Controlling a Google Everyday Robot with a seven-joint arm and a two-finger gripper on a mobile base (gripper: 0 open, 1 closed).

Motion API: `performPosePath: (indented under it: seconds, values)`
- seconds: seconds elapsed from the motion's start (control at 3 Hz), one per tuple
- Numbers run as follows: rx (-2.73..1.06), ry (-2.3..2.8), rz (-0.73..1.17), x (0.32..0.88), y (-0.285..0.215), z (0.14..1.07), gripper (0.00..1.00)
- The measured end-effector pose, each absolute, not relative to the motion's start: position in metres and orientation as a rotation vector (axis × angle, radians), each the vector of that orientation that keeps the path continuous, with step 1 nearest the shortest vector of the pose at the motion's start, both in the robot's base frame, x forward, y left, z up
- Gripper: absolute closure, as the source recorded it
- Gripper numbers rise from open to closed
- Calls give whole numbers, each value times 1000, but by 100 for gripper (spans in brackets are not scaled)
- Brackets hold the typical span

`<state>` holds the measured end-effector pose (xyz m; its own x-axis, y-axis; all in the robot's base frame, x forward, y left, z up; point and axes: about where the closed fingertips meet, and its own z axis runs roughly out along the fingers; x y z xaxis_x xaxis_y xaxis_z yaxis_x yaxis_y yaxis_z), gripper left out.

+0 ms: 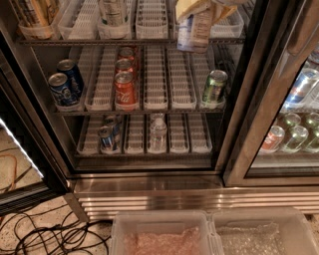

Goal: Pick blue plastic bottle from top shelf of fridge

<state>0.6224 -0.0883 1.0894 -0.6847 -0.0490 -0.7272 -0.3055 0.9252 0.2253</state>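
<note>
The fridge [149, 191] stands open in front of me, with its ribbed steel base below. The top shelf [149, 41] runs across the top of the view with white lane trays. The blue plastic bottle [193, 34], pale bluish with a white-and-blue label, hangs tilted at the shelf's right front, its bottom below the shelf rail. My gripper [202, 11] comes in from the top edge, its cream fingers [187, 7] closed around the bottle's upper part. The bottle's top is hidden.
A green-and-white labelled bottle [112, 12] stands left of centre on the top shelf. The middle rack holds blue cans [62, 88], red cans [124, 87] and a green can [214, 85]. The lower rack holds a small water bottle [158, 134]. The dark door frame [259, 99] is at the right. Clear bins [159, 231] and cables [50, 234] are on the floor.
</note>
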Motion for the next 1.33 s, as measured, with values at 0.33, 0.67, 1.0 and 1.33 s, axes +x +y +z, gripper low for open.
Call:
performPosePath:
  seconds: [0.33, 0.67, 1.0, 1.33]
  values:
    - [-250, 2300, 425, 622, -88, 1089, 100]
    - [-155, 2342, 556, 598, -81, 1076, 100]
    - [13, 2397, 785, 555, -66, 1052, 100]
    - [89, 2455, 1010, 516, -41, 1033, 100]
